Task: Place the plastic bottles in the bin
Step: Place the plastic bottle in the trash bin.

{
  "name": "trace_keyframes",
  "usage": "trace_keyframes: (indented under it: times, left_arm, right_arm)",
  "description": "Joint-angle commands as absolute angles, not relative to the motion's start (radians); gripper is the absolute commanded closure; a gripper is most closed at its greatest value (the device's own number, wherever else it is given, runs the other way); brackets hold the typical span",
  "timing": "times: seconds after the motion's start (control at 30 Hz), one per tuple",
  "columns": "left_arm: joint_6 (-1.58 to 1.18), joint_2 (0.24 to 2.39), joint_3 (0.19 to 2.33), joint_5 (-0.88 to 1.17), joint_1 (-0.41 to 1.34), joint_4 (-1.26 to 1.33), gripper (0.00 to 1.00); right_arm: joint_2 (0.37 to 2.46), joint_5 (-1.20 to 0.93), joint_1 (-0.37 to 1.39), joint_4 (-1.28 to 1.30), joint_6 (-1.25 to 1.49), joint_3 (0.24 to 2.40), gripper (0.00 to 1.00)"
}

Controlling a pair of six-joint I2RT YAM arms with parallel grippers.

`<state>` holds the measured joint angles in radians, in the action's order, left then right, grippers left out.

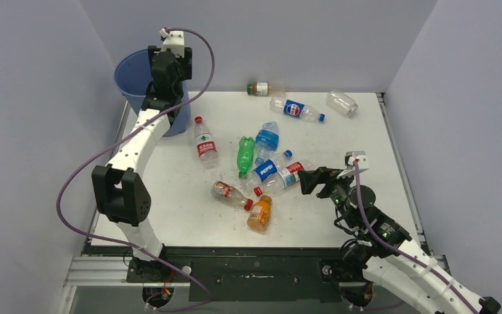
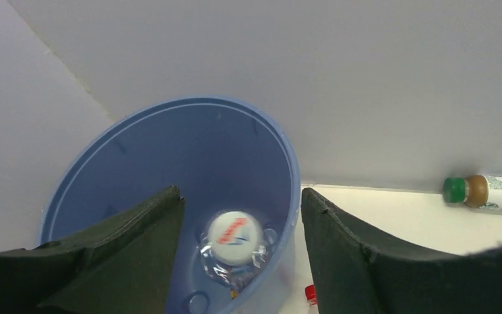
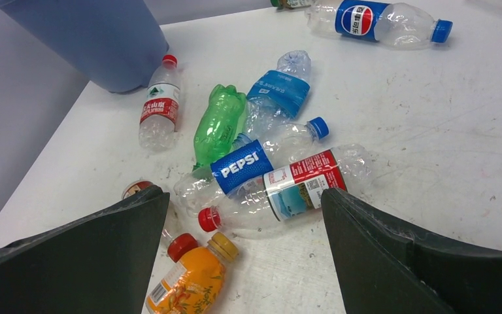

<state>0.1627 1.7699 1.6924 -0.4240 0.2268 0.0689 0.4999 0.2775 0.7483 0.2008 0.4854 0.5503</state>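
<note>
Left tool (image 2: 240,191) spread over the bin (image 2: 292,171), a bottle (image 2: 234,243) down inside it straight below me, my right tool (image 3: 243,192) spread wide well above the table (image 3: 444,124), red-labelled bottle (image 3: 301,184) just ahead of it.

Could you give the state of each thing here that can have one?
Blue bin: upright, nearly empty.
Bottle in the bin: loose, not held.
Left gripper: fingers open, empty, above bin.
Right gripper: fingers open, empty.
Green bottle: lying on table.
Orange juice bottle: lying, capped.
</note>
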Motion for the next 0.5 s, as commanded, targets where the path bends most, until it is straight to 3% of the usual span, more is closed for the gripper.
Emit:
trace_keyframes:
  times: [0.0, 0.17, 0.47]
  left_arm:
    - [0.12, 1.715, 1.752, -0.393, 0.226, 0.055, 0.3]
    - [0.11, 1.606, 1.76, -0.421, 0.258, 0.069, 0.19]
    - [0.035, 1.285, 1.451, -0.335, 0.488, 0.05, 0.16]
  right_arm:
    - [0.518, 0.298, 0.755, 0.2, 0.473, 0.598, 0.1]
    - [0.534, 0.309, 0.755, 0.206, 0.471, 0.621, 0.1]
    - [0.695, 0.457, 0.749, 0.23, 0.547, 0.672, 0.1]
